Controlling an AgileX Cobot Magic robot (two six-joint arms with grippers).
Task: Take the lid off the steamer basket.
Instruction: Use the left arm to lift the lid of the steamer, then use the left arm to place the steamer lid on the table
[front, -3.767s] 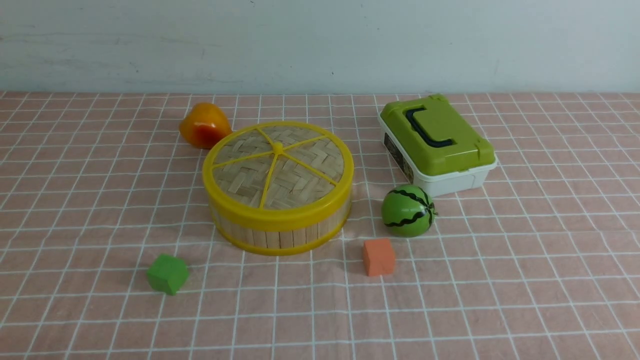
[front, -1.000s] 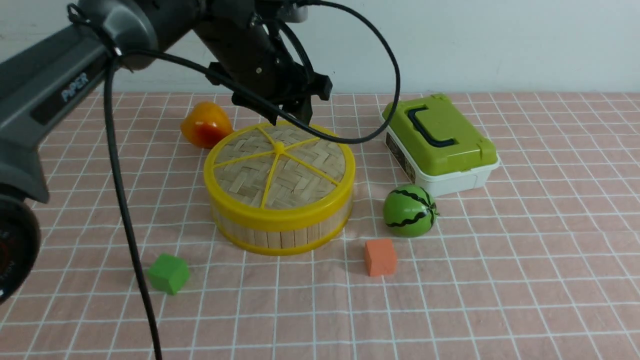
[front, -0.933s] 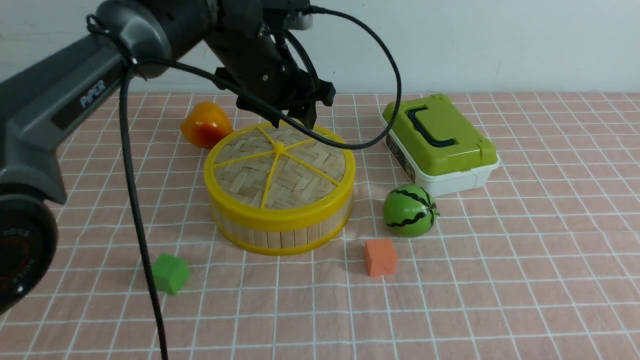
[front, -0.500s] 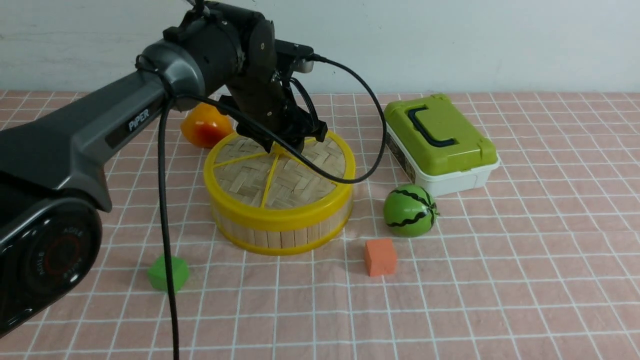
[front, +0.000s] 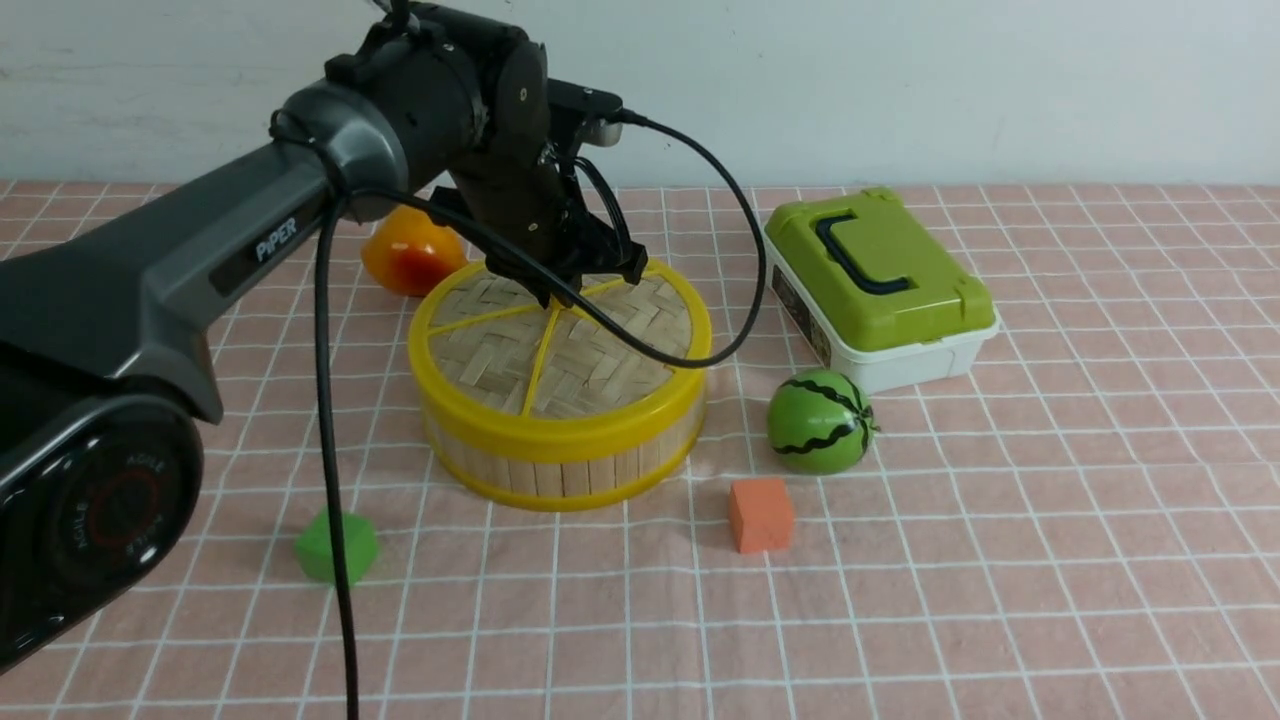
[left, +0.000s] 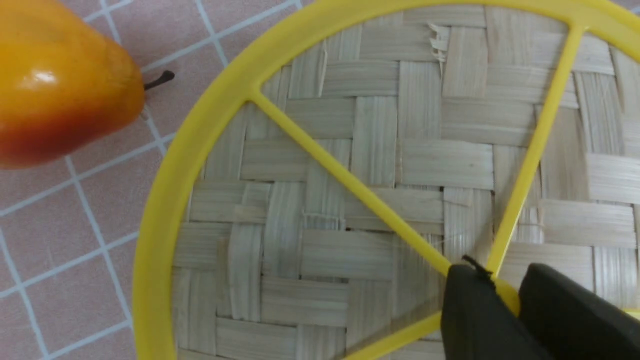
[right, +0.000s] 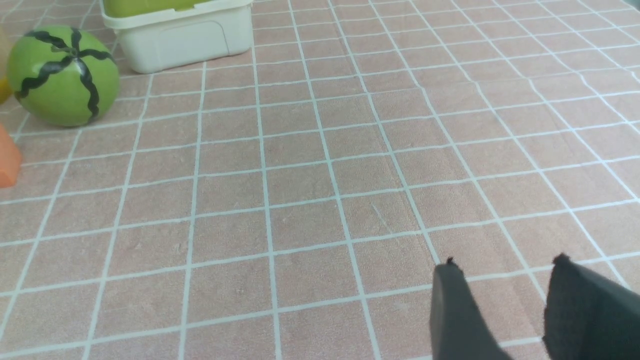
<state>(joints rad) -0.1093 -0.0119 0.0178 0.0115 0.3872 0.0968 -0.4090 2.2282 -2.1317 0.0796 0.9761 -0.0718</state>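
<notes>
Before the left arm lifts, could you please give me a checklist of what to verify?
1. Left gripper closed on the hub of the lid: ok.
2. Lid sitting level on the steamer basket: ok.
3. Pear apart from the lid's rim: ok.
4. Right gripper open, away over bare cloth: ok.
5. Grip firm enough to lift: cannot tell.

Tablecloth (front: 1000, 550) bears steamer basket (front: 560, 465), pear (front: 405, 255), box (front: 900, 352), watermelon (front: 818, 421), green cube (front: 362, 545), orange cube (front: 760, 514).

Left arm (front: 250, 240) stretches forward to the centre, left pincer (front: 565, 295) tipped down, clamped on the lid (front: 600, 360); right pincer (right: 505, 260) gapes.
</notes>
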